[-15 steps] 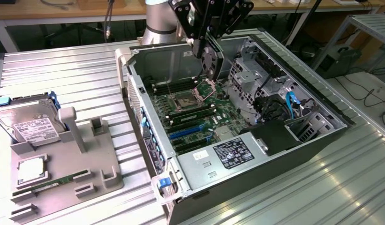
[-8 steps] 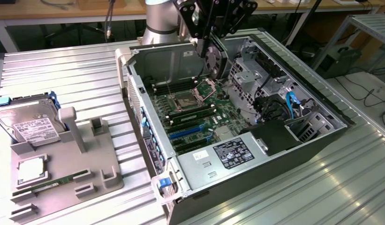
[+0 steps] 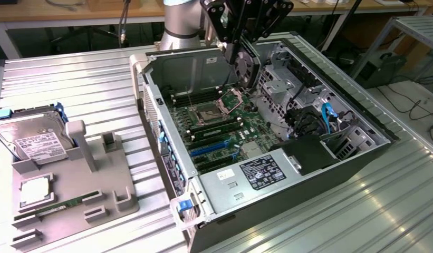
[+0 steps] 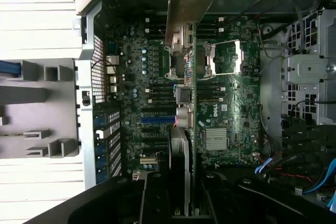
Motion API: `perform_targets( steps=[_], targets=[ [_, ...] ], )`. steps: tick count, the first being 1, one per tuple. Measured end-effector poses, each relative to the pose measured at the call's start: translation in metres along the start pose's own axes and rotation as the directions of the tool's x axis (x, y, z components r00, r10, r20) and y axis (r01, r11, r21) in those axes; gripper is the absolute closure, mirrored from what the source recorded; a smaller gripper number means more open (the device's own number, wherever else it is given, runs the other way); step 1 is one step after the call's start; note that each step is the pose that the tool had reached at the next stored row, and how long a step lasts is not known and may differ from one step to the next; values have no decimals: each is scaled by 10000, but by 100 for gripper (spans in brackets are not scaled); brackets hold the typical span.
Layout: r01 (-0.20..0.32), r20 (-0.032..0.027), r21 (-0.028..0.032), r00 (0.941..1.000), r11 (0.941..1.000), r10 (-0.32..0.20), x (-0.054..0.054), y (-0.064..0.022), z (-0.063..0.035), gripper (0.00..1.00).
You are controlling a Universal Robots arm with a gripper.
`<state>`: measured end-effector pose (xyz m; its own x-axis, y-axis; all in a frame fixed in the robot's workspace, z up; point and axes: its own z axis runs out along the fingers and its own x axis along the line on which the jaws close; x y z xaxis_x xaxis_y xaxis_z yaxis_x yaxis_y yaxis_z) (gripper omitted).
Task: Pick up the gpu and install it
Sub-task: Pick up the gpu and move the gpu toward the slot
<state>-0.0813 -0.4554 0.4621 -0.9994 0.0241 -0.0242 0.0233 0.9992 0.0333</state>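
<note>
The gpu (image 3: 245, 66), a black card with a round fan on its face, hangs upright over the back of the open computer case (image 3: 147, 100). My gripper (image 3: 237, 39) is shut on its top edge. In the wrist view the gpu (image 4: 189, 103) shows edge-on, running from my gripper (image 4: 186, 205) up to its silver bracket (image 4: 191, 1). It hovers above the motherboard (image 4: 231, 103), over the processor socket (image 3: 229, 99) and clear of the blue expansion slots (image 3: 209, 149) (image 4: 157, 119).
A grey holder tray (image 3: 68, 184) on the exterior view's left carries a hard drive (image 3: 33, 138), a processor chip (image 3: 35, 188) and a green memory stick (image 3: 61, 206). Inside the case sit the power supply (image 3: 262, 171), the drive cage (image 3: 287, 79) and blue cables (image 3: 327, 113).
</note>
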Motion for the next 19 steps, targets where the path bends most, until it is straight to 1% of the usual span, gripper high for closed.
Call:
perform_targets(
  steps=[7,16,19],
  targets=[
    [0,-1,1,10000,10000,0,-65,2,1,72],
    [0,-1,1,10000,10000,0,-206,5,5,72],
    [0,-1,1,10000,10000,0,-239,6,5,72]
  ],
)
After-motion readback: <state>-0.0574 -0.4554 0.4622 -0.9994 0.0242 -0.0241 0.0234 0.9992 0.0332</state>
